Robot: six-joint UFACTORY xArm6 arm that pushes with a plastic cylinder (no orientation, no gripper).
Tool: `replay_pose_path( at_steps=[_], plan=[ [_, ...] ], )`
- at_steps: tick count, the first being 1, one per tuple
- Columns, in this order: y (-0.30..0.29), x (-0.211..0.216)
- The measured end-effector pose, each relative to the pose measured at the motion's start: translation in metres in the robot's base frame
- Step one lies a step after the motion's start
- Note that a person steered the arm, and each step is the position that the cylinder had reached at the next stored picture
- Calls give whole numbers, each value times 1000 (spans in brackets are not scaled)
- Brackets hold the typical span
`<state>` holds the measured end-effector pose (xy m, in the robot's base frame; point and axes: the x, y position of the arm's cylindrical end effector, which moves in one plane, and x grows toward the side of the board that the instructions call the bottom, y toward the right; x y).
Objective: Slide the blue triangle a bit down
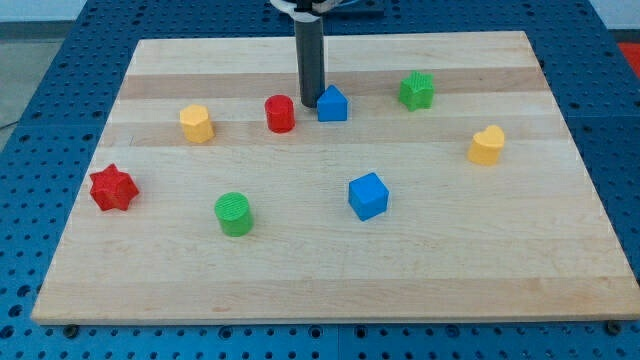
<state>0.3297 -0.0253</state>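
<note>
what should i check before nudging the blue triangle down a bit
1. My tip sits toward the view's top of the blue triangle: not ok, it is at its left side.
2. Tip touching the triangle: cannot tell.
3. Red cylinder out of the tip's way: not ok, it is close on the left.
4. Path toward the view's bottom free: ok; the blue cube lies well below.
5. Board edge far off: ok.

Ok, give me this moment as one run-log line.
my tip: between red cylinder and blue triangle, close at triangle's left | triangle: upper board | push down: not evident
</note>
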Motion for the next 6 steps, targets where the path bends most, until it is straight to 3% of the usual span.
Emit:
replay_pose_path(
  at_steps=[2, 6],
  plan=[
    [48, -37],
    [49, -3]
  ],
)
